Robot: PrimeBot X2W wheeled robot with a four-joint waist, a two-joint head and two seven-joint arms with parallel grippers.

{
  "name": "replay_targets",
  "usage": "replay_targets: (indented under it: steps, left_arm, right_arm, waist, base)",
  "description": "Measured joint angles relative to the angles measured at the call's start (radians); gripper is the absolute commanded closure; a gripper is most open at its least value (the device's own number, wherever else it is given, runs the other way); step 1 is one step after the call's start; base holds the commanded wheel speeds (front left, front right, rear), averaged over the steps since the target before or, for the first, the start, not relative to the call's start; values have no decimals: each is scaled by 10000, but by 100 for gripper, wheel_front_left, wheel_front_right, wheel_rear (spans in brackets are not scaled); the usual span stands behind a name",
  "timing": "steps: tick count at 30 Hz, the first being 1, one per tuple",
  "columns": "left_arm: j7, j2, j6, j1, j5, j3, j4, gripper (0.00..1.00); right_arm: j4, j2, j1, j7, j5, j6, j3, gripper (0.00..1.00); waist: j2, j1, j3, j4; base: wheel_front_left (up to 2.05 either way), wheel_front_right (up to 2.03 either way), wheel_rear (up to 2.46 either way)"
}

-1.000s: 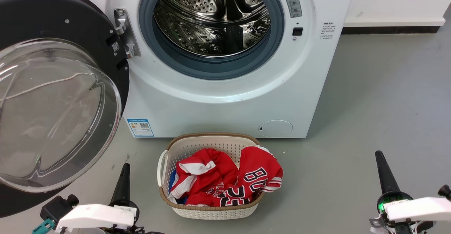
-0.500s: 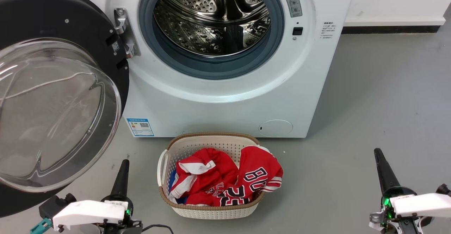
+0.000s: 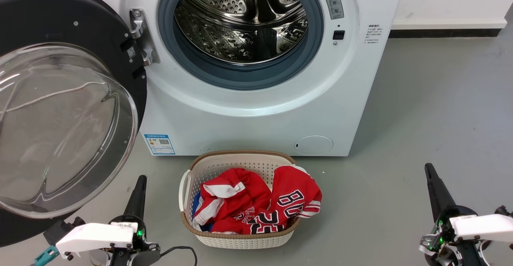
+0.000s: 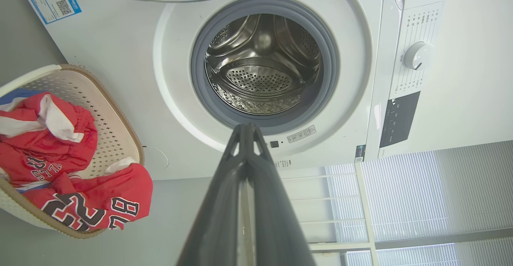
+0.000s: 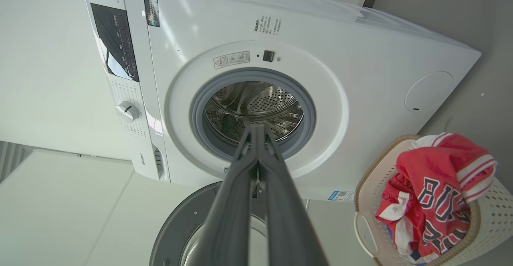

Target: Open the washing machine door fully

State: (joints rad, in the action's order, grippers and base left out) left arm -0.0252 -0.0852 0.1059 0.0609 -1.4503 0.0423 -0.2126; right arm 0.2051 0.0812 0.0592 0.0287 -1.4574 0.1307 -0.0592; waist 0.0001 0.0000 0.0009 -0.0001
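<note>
washing machine door (image 3: pixel 64 125) has not moved, swung wide at left of the washing machine (image 3: pixel 256 113). left gripper (image 3: pixel 140 180) sinks back, right gripper (image 3: pixel 429 169) turns slightly, both pinched together, empty. we judge opening done.

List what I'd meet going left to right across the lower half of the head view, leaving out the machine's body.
washing machine door → left gripper → laundry basket → right gripper
</note>
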Motion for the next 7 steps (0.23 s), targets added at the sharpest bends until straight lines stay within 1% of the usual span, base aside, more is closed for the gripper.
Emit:
replay_targets:
  steps: [7]
  left_arm:
    - [-163,6,82,91,-560,71,-84,100]
  right_arm:
    - [121,-4,77,174,-525,0,-46,100]
  waist:
    - [0,0,6,0]
  base:
    - [0,0,0]
